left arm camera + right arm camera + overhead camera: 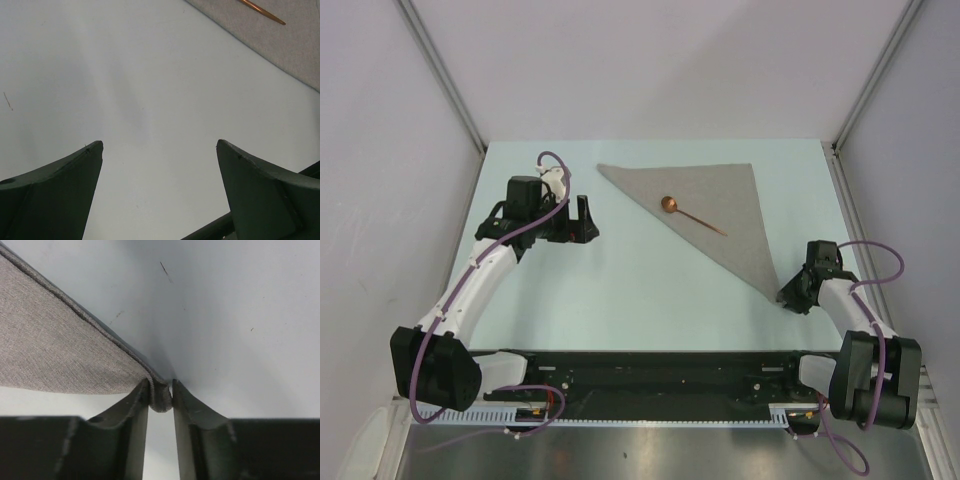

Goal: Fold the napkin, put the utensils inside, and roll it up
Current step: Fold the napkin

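Grey-beige napkin (720,190): one piece, folded into a triangle and lying flat on the pale tabletop (640,290), its long edge running from the far left down to a near-right corner. Copper-coloured spoon (692,217): one, lying on the napkin close to that long edge, round bowl at the far-left end, thin handle pointing near-right. Entry for the right claw (160,390): set low at the napkin's near-right corner, pinching that corner, with cloth bunched between the fingers. Entry for the left claw (160,147): spread wide, holding nothing, over bare tabletop left of the napkin and apart from it.
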You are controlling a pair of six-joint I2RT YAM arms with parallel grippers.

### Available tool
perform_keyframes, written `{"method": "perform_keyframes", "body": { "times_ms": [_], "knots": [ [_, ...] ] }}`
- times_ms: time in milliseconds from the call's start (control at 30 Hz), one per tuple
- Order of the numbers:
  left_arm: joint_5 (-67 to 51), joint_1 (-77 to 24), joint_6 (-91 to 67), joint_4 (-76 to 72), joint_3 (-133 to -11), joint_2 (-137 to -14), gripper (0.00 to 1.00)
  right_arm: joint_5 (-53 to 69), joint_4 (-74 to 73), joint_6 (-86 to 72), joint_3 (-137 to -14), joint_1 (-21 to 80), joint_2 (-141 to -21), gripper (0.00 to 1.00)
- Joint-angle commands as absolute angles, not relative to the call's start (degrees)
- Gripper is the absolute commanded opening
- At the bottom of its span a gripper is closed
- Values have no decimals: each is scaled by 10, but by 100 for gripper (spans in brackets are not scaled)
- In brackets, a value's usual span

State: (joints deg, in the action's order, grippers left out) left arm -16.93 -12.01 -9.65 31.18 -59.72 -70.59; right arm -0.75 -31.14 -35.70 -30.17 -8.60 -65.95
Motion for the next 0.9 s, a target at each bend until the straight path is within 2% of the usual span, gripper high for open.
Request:
{"method": "perform_keyframes", "body": {
  "times_ms": [0,33,300,667,867],
  "knots": [
    [-178,-124,-103,304,-601,-692,100,-7,-305,-369,-290,-88,-664,25],
    [-178,-124,-103,304,-600,-693,100,-6,-304,-370,-290,-88,-664,20],
    [-176,-124,-102,304,-601,-689,100,17,-291,-355,-301,-95,-664,0],
    [-171,-124,-102,304,-599,-686,100,-61,-339,-290,-406,-137,-617,0],
    [-176,-124,-102,302,-599,-685,100,-56,-344,-261,-451,-151,-619,0]
  ]
}}
